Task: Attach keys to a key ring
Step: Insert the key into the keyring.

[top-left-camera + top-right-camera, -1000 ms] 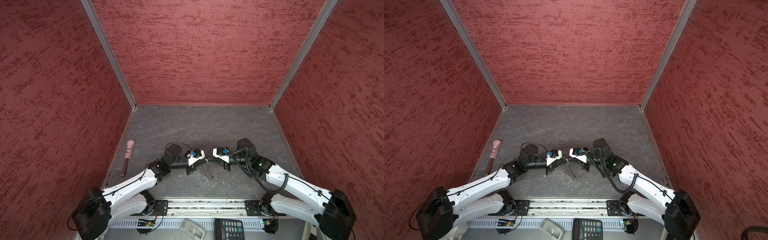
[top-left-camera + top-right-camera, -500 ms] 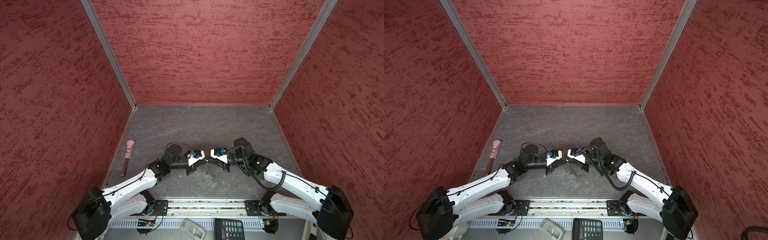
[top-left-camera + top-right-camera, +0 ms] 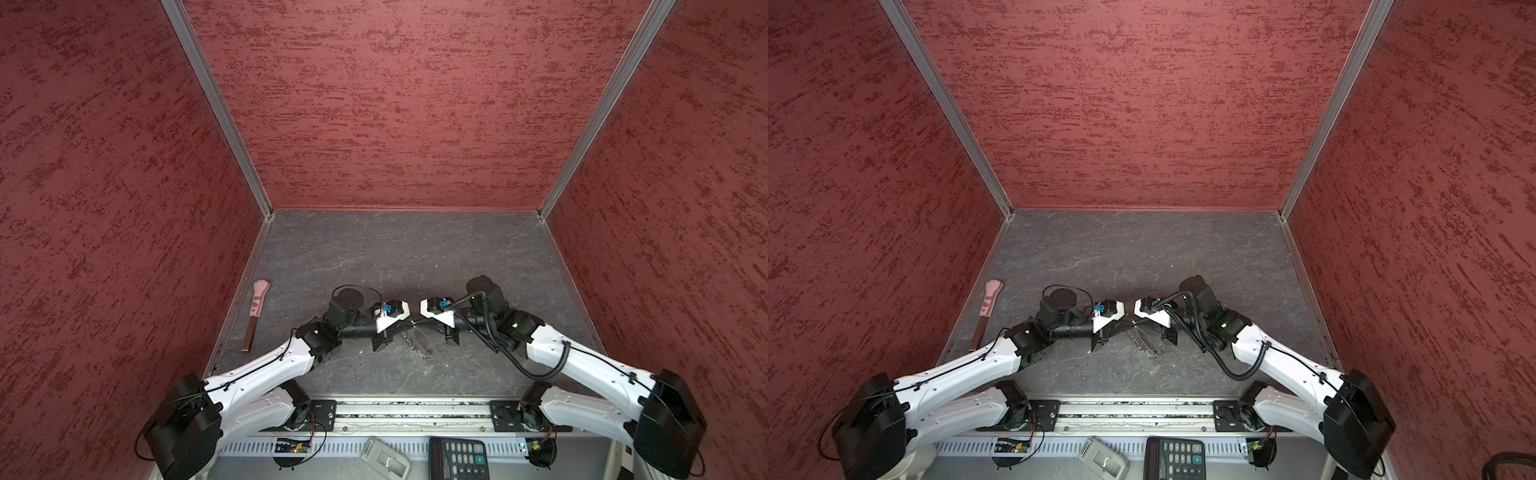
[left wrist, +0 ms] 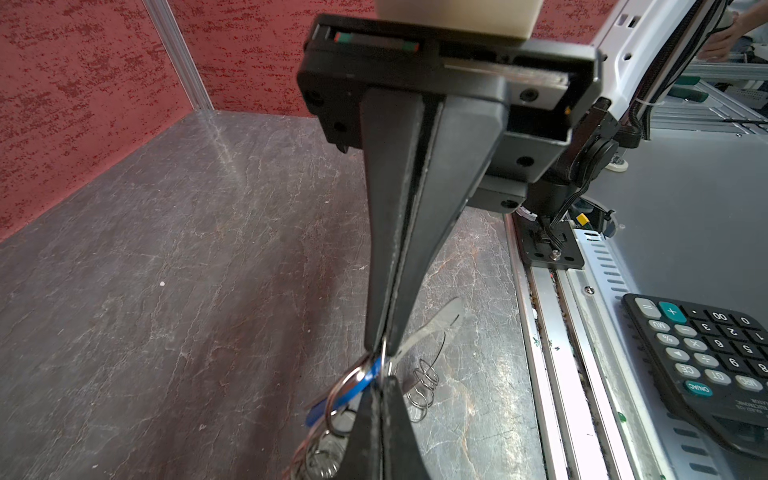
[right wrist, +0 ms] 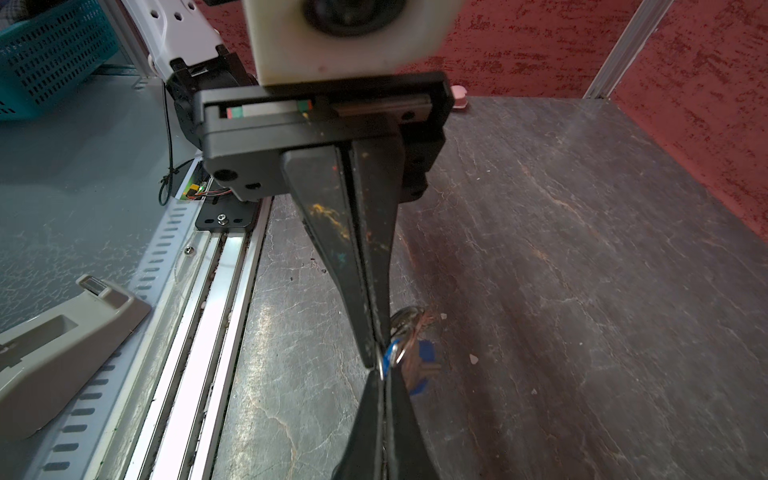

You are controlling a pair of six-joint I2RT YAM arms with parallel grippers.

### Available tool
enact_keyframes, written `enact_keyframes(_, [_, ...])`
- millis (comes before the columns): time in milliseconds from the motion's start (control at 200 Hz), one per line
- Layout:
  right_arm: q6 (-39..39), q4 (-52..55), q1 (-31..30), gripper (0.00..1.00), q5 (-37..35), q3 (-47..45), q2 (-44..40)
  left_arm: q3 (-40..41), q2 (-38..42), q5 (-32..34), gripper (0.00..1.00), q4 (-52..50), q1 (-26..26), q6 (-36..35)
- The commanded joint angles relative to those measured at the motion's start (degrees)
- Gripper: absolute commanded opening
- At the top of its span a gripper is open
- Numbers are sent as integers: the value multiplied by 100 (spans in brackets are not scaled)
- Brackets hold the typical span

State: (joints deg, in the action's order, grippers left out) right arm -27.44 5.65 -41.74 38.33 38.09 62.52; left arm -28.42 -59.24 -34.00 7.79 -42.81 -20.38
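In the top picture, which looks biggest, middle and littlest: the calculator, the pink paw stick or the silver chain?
1. Calculator, even though the picture's edge cuts it off.
2. Pink paw stick: longer, but very thin.
3. Silver chain: the littlest.

Right gripper (image 4: 381, 344), slightly parted a second ago, has clamped shut on the keys (image 4: 353, 391). Its arm has edged toward the left gripper (image 4: 379, 381), and the tips now meet near the front edge of the surface (image 3: 415, 257).

Mottled red walls (image 3: 395, 104) enclose a dark grey veined floor (image 3: 395, 249), aluminium corner strips (image 3: 216, 108).
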Motion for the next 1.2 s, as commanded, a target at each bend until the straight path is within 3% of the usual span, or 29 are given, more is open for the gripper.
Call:
enact_keyframes(0, [128, -415, -30, 0, 263, -4, -209, 60, 143, 25, 9, 480, 17, 9])
enact_keyframes(331, [1145, -2827, 43, 0, 922, -914, -505, 179, 392, -309, 20, 688, 119, 183])
enact_keyframes(716, [1983, -4545, 13, 0, 265, -1602, -491, 242, 435, -65, 18, 838, 141, 306])
enact_keyframes(867, [2007, -4651, -63, 0, -168, -1753, -522, 269, 425, 256, 14, 908, 159, 315])
enact_keyframes(1047, [1528, -3872, -123, 0, -756, -1593, -562, 198, 389, 271, 13, 760, 150, 263])
enact_keyframes(1197, [813, -2721, -124, 0, -614, -1241, -610, 291, 648, 594, 25, 890, 264, 476])
